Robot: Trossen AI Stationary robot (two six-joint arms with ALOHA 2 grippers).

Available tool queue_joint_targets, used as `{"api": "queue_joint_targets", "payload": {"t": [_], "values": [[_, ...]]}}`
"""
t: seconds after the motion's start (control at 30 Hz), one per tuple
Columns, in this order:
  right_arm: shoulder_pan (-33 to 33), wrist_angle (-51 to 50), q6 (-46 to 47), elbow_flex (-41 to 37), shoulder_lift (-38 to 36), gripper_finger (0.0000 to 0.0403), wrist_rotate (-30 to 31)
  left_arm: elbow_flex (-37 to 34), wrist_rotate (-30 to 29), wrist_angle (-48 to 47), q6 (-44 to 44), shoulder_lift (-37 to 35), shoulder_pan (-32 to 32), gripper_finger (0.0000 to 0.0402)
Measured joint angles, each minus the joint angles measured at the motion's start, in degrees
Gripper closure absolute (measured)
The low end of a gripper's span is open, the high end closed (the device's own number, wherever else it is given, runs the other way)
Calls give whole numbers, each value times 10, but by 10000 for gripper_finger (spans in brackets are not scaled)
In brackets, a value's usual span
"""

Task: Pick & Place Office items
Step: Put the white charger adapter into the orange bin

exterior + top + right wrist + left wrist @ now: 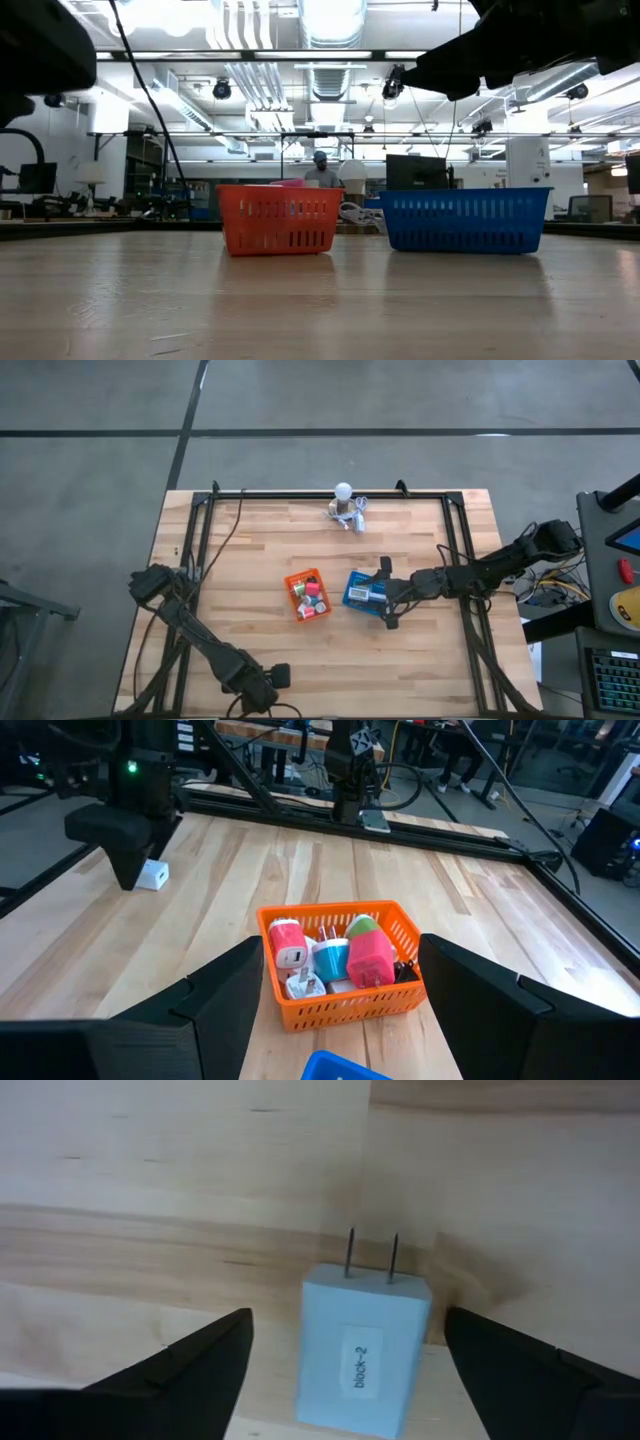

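Two sets of jaws gape: the left gripper (340, 1380) astride a white plug block (364, 1352), the right gripper (335, 1010) over the blue tray.

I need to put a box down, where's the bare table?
Bare wood runs left of the orange basket, and along the near edge below both baskets. Crowded: the centre, where the right gripper hangs over the blue basket, and the left gripper by the white charger.

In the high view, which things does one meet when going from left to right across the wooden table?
Left arm's end effector → orange plastic tray holding small office items → white round-bulbed cluster with cables → blue plastic tray → right arm's end effector.
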Motion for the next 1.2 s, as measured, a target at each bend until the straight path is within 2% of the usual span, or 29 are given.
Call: {"api": "queue_joint_targets", "payload": {"t": [0.37, 0.9, 1.2], "values": [[0, -1, 0, 0, 0, 142, 0, 1, 15, -1, -5, 5, 2, 73], [0, -1, 2, 0, 0, 143, 0, 0, 48, 5, -36, 7, 2, 235], [0, -1, 2, 0, 0, 143, 0, 0, 48, 5, -51, 7, 2, 237]]}}
